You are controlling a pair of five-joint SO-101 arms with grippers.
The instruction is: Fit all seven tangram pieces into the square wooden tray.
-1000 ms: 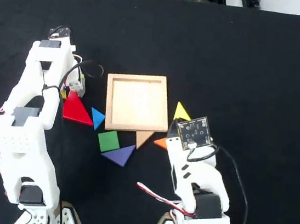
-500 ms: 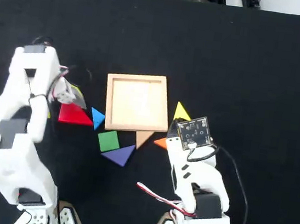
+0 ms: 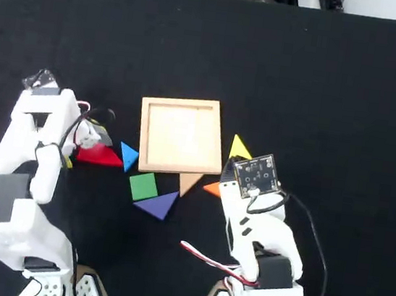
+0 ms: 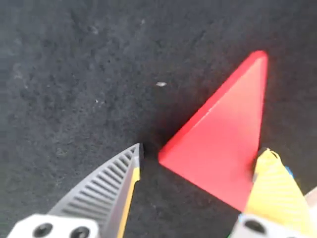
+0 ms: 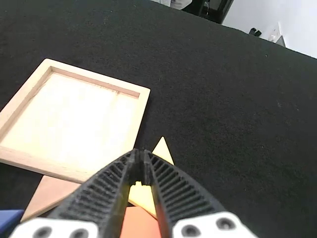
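Note:
The square wooden tray (image 3: 181,136) lies mid-table with nothing in it. A red triangle (image 3: 101,155) rests flat on the black cloth to its left. My left gripper (image 4: 202,151) is open and straddles the red triangle (image 4: 223,144); the yellow-taped finger (image 4: 270,183) touches one edge, while the grey finger (image 4: 111,183) stands just off a corner. My right gripper (image 5: 140,154) is shut on nothing, hovering over the yellow triangle (image 5: 148,191) beside the tray's (image 5: 74,119) near right corner.
Loose pieces lie along the tray's near side: a blue triangle (image 3: 129,157), a green square (image 3: 143,186), a purple triangle (image 3: 158,203), a tan triangle (image 3: 190,182), an orange triangle (image 3: 213,189) and the yellow triangle (image 3: 239,148). Black cloth stretches far and right.
The left arm has moved slightly toward the table's front, and its gripper has opened wide around the red triangle. The right arm and other pieces have kept still.

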